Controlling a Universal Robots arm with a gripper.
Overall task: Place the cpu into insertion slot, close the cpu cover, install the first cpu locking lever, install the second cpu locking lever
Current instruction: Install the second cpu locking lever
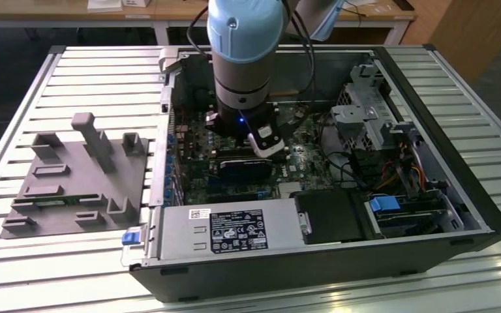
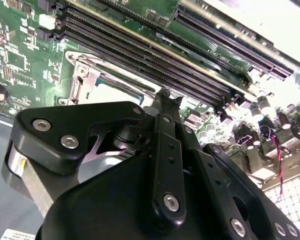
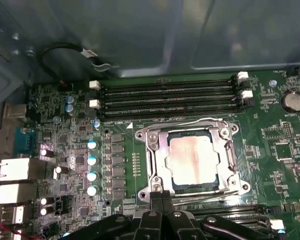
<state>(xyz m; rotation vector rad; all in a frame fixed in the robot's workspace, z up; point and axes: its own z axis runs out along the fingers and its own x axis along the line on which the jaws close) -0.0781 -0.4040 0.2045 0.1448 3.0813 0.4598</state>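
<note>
Black gripper linkage sits closest to my lens in both wrist views, item one: the gripper has its fingers drawn tight together into a single narrow tip, nothing pinched between them, and that tip rests at the 6 o'clock edge of the socket frame. Item two: the cpu, silvery face up, lies seated in the insertion slot on the green motherboard. Item three: the cpu cover lies flat over the chip, its window framing the metal face. Item four: long black memory slots run at 12 o'clock of the socket. Item five, from the exterior view: I see the arm reaching down into the open computer case, with a grey fixture tray at 9 o'clock of the case on the slatted table.
</note>
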